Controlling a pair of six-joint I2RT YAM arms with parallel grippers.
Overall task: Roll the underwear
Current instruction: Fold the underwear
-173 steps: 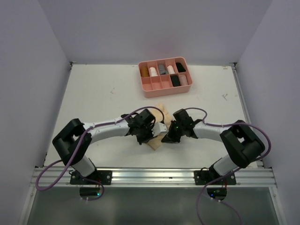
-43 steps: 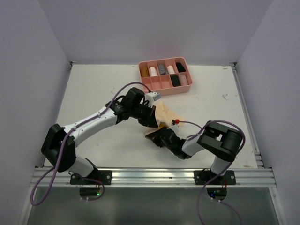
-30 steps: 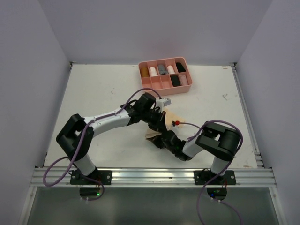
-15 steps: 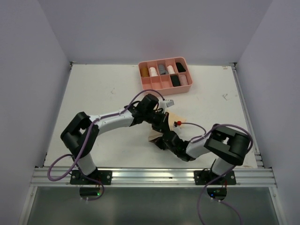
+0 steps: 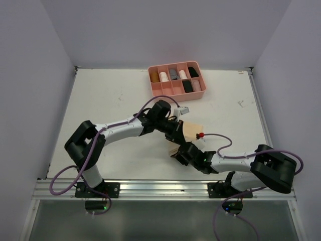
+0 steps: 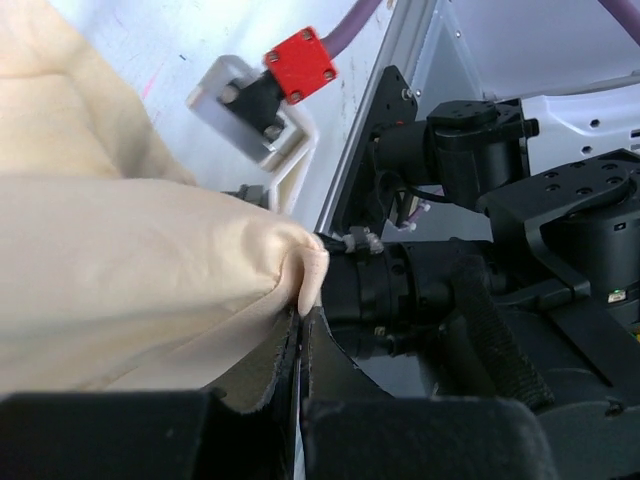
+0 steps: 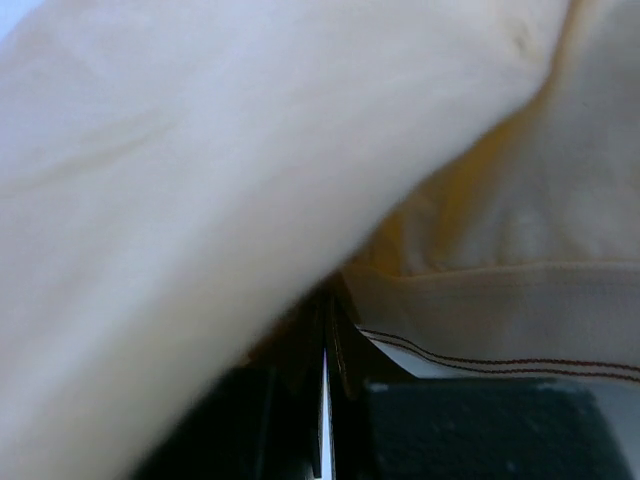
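Observation:
The pale tan underwear [image 5: 191, 131] lies folded in the middle of the table, held between both grippers. My left gripper [image 5: 177, 132] reaches in from the left and is shut on a pinched fold of the tan cloth [image 6: 120, 260]; in the left wrist view the left gripper [image 6: 302, 315] grips it at the fingertips. My right gripper [image 5: 179, 152] lies low at the near edge of the garment. In the right wrist view the right gripper [image 7: 325, 335] is shut under the draped tan cloth [image 7: 200, 150], whose stitched hem shows at the right.
A pink divided tray [image 5: 173, 97] stands at the back of the table, with several rolled garments in its compartments. A red tag [image 5: 200, 135] on a purple cable sits just right of the underwear. The right arm's black wrist [image 6: 450, 290] lies close beside the left fingers.
The right arm has stretched out low, its elbow swinging right. The left gripper has moved up and right with the tan cloth folded over, and the garment has shifted slightly right.

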